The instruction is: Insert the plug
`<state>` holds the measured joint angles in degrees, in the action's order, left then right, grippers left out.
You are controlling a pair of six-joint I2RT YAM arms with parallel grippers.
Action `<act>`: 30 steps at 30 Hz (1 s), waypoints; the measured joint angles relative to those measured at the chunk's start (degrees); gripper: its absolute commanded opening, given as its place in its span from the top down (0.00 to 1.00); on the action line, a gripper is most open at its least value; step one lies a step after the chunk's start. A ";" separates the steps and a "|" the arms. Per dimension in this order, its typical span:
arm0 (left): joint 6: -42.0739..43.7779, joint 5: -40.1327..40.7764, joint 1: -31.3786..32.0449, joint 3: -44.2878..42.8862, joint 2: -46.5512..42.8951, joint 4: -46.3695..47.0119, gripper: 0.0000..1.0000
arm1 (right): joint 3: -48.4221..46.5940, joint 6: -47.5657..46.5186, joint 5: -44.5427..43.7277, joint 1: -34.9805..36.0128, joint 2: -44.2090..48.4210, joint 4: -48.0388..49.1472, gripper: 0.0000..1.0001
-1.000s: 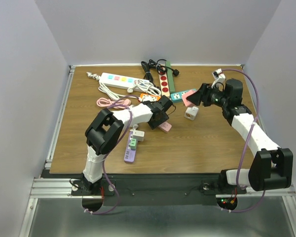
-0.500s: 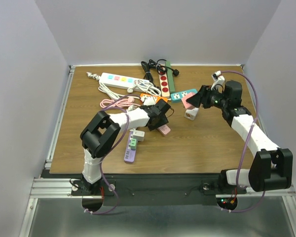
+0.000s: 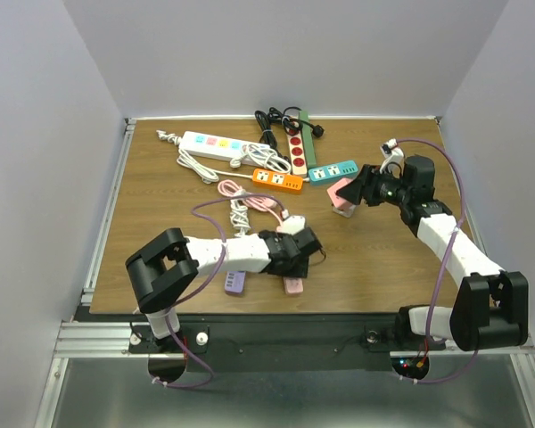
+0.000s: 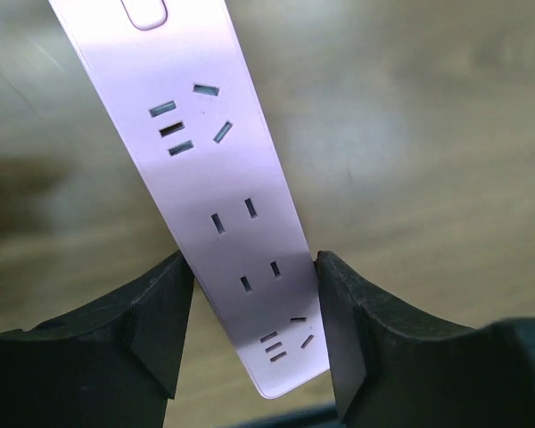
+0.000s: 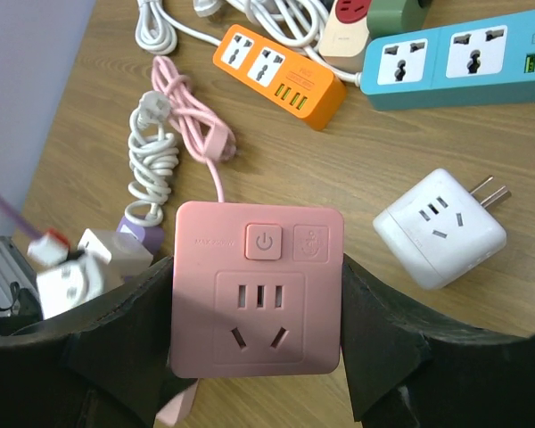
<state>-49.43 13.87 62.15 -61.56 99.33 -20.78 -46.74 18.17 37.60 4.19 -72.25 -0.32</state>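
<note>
My left gripper (image 3: 294, 260) is low over the near middle of the table. In the left wrist view it (image 4: 254, 299) is shut on the end of a pale pink power strip (image 4: 218, 178), one jaw on each long edge. The strip's end (image 3: 293, 285) shows under the gripper in the top view. My right gripper (image 3: 355, 190) is shut on a pink cube socket (image 5: 259, 290) with a power button, held above the table at right of centre (image 3: 341, 197). The strip's pink cable (image 5: 192, 116) runs to a coil (image 3: 250, 198). No plug sits in either socket.
A white cube adapter (image 5: 440, 227) with bare prongs lies under the right gripper. Orange (image 3: 277, 180), teal (image 3: 333, 170), white (image 3: 212, 144) and red-and-green (image 3: 297, 147) strips lie at the back. A coiled white cable (image 5: 152, 165) and a purple strip (image 3: 234, 282) lie near the left arm.
My left arm has swung down toward the near edge, dragging the pale pink strip and the cables with it. My right gripper has shifted slightly with the pink cube.
</note>
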 measured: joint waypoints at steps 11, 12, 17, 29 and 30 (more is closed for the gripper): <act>6.01 1.81 16.85 1.53 -1.44 -2.08 1.00 | 1.07 -0.74 0.31 0.42 0.79 -0.22 1.00; 6.16 1.81 17.25 2.21 -1.97 -1.62 1.00 | 1.46 -0.96 0.26 0.55 0.94 -0.09 1.00; 5.53 2.69 17.33 4.26 -3.82 -2.08 0.64 | 3.41 -2.38 -0.74 1.95 1.20 -0.70 1.00; 1.31 5.20 14.95 9.84 -6.84 -5.86 0.32 | 3.41 -6.78 -3.06 8.98 -0.48 -0.96 1.00; 1.27 5.07 14.34 10.32 -7.34 -5.90 0.32 | 3.43 -7.08 -3.30 9.66 -0.48 -1.03 1.00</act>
<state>-48.16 18.94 76.49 -51.24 91.98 -26.68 -43.31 11.09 34.30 13.85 -72.73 -1.34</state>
